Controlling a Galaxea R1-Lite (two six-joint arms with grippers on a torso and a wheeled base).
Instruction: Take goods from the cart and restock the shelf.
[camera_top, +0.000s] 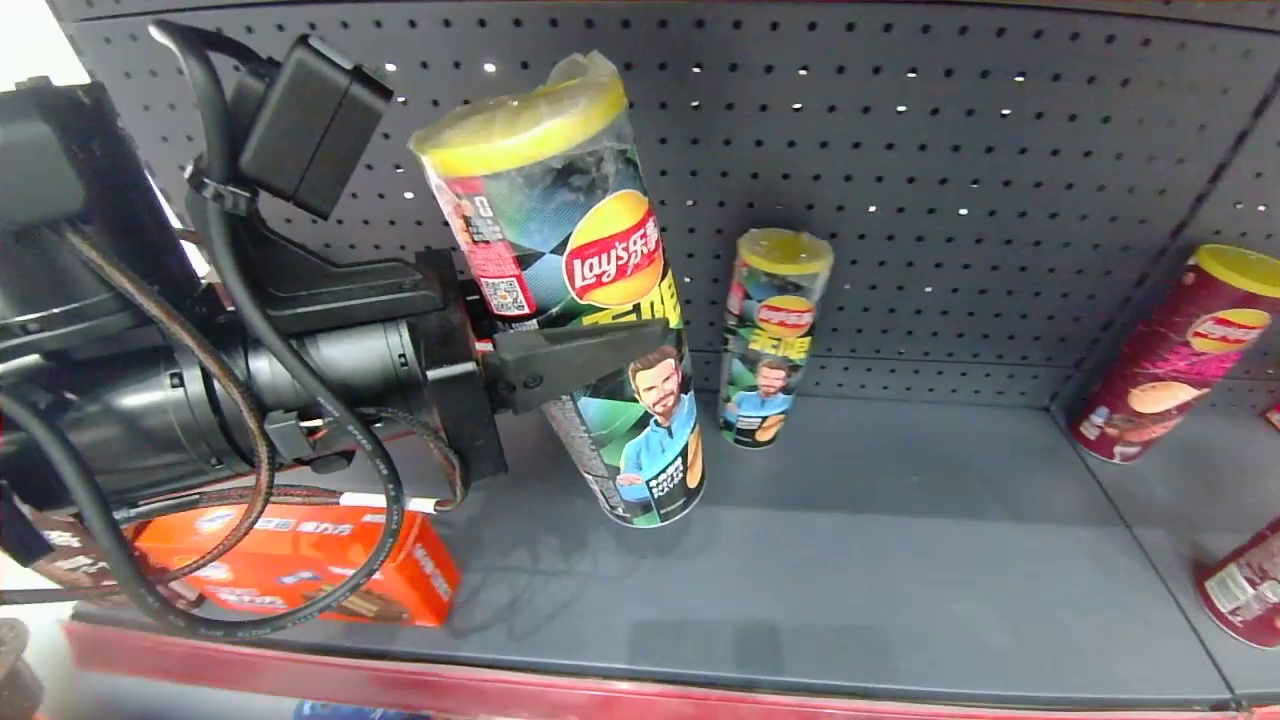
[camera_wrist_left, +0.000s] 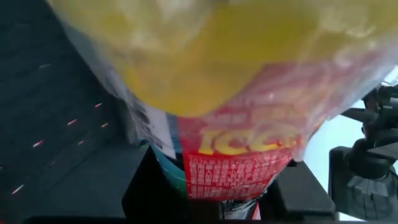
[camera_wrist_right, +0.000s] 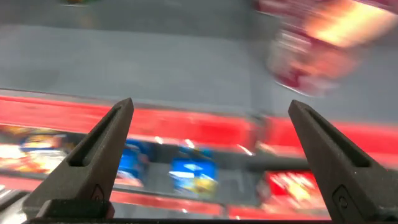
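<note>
My left gripper (camera_top: 585, 362) is shut on a tall chips can (camera_top: 560, 250) with a yellow lid and a green and blue label. The can leans slightly, its base at or just above the dark shelf board (camera_top: 850, 560). In the left wrist view the can's lid and red label (camera_wrist_left: 239, 165) sit close to the camera. A second, matching can (camera_top: 770, 335) stands upright behind it, against the pegboard. My right gripper (camera_wrist_right: 217, 158) is open with nothing between its fingers, in front of the shelf's red front edge (camera_wrist_right: 186, 121).
An orange box (camera_top: 330, 565) lies at the shelf's front left, under my left arm. Two dark red cans (camera_top: 1170, 360) (camera_top: 1245, 585) stand at the right; one (camera_wrist_right: 317, 56) appears blurred in the right wrist view. Bare board lies between the green cans and the red ones.
</note>
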